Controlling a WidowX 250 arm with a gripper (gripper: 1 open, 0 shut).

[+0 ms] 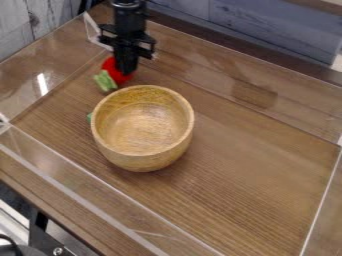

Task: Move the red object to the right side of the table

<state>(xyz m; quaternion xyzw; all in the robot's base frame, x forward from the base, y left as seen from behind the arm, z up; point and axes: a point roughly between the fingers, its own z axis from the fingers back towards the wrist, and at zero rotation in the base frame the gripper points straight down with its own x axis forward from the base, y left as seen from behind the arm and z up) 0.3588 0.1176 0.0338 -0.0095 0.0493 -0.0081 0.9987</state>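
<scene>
Red object (116, 73), strawberry-like with green leaves (104, 82), pinched at the far left of the brown table (254, 150) by a black end effector (127, 66) pointing straight down, fingers closed on it, just beyond the wooden bowl's (143, 126) rim.

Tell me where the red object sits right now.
In the camera view, the red object is in the upper left part of the table, directly under the gripper and just behind the wooden bowl's far rim.
</scene>
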